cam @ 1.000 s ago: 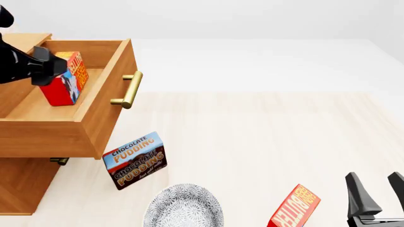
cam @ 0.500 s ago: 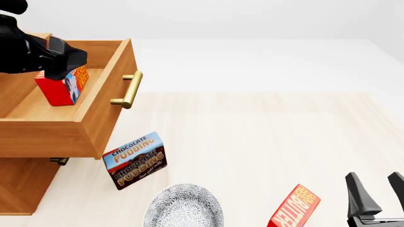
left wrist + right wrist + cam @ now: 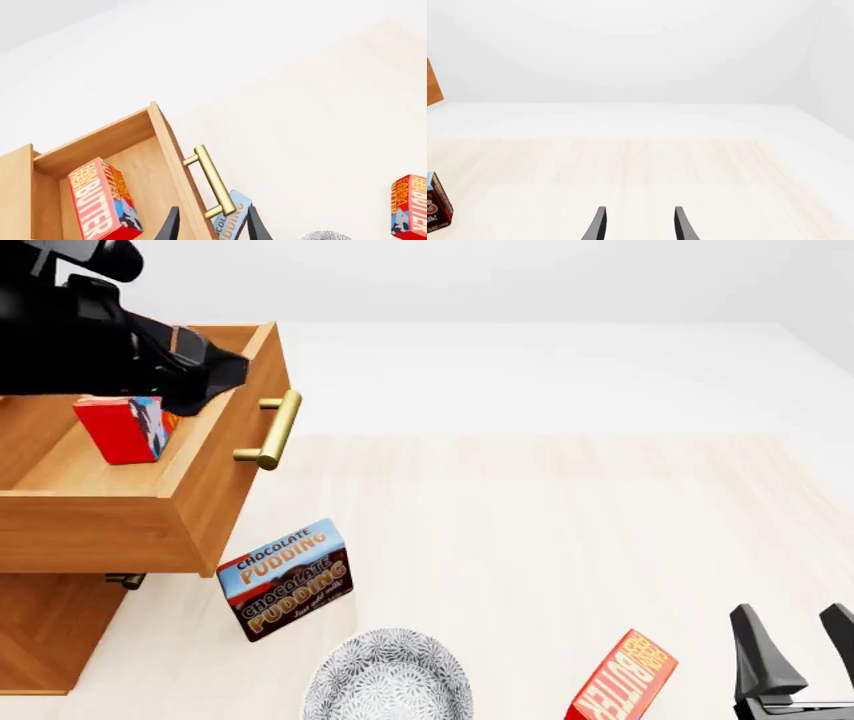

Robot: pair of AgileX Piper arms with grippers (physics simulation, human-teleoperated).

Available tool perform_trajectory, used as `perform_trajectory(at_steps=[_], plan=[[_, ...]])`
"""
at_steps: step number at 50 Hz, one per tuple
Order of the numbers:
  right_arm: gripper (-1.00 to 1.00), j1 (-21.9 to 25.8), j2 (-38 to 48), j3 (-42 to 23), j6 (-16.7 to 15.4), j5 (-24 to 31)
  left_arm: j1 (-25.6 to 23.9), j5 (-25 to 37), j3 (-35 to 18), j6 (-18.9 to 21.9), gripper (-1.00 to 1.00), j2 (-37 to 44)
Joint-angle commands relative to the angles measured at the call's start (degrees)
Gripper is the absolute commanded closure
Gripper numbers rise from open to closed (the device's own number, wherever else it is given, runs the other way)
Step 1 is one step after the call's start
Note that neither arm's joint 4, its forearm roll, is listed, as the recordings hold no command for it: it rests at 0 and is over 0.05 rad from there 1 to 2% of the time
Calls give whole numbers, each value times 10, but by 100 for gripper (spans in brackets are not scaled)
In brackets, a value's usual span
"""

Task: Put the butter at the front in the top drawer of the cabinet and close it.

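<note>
- The small red carton of butter (image 3: 123, 430) with yellow-orange lettering stands upright inside the pulled-out top drawer (image 3: 214, 475) of the light honey-coloured wooden cabinet (image 3: 47, 625), on the drawer floor, free of any claw.
- The black left gripper (image 3: 209, 225) hangs above the drawer's front wall; its two fingers are spread apart with nothing between them, the wall's edge showing in the gap and the brass bar handle (image 3: 272, 430) just beyond.
- The black right gripper (image 3: 801, 645) sits at the near right corner of the pale wooden table (image 3: 574, 520), fingers parted and empty.
- A second identical red butter carton (image 3: 622, 678) leans tilted near the right gripper.
- A blue-brown chocolate pudding box (image 3: 284, 578) stands in front of the cabinet, beside a grey patterned plate (image 3: 390, 678).
</note>
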Motion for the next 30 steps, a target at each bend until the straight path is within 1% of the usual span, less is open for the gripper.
perform_trajectory(at_steps=[1,9,10,16,20,25,27,30], plan=[[-100,0,0,1,1,0,-38,-23,0,-4,-100,31],[-100,0,0,1,0,0,-55,-32,-11,-10,-100,50],[-100,0,0,1,0,0,-69,-43,-17,-17,-100,67],[-100,0,0,1,0,0,-89,-64,-23,-29,-100,95],[-100,0,0,1,0,0,-105,-82,-24,-44,-100,113],[-100,0,0,1,0,0,-111,-95,-25,-50,-100,127],[-100,0,0,1,0,0,-124,-109,-34,-62,-100,150],[-100,0,0,1,0,0,-125,-115,-41,-63,-100,165]])
